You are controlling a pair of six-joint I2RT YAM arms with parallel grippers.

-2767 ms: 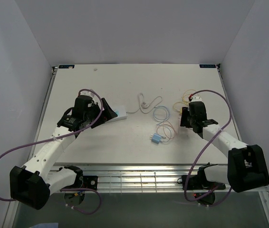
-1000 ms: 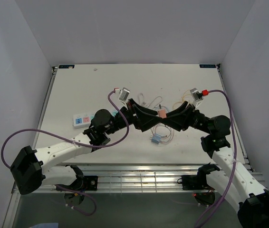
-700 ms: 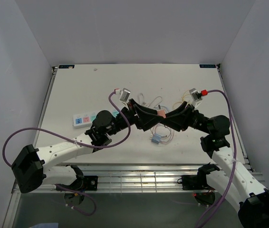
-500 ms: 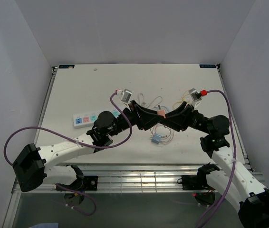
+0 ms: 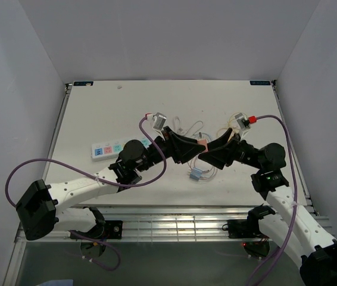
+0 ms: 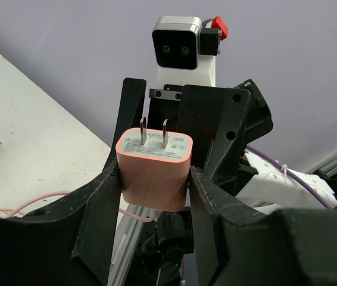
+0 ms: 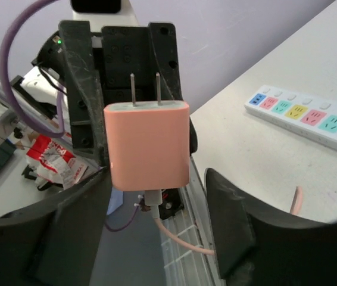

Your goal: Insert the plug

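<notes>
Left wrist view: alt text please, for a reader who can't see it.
A pink plug, prongs up, is clamped between the left gripper's fingers. The right gripper stands close behind it, its wrist camera above; white table at left.

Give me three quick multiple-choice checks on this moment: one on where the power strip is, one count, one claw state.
1. Where is the power strip?
A. flat on the table, left of the pink plug
B. in the right claw
C. at the table's far right corner

2. How many prongs does the pink plug show?
A. one
B. two
C. three

3. Which claw clamps the pink plug?
A. the left claw
B. the right claw
C. neither; it lies on the table

Answers:
1 A: the top view shows the power strip lying on the table to the left of the raised plug.
2 B: two metal prongs stick up in both wrist views.
3 A: the left claw's fingers press both sides of the plug, while the right claw stands open with a gap beside it.
</notes>
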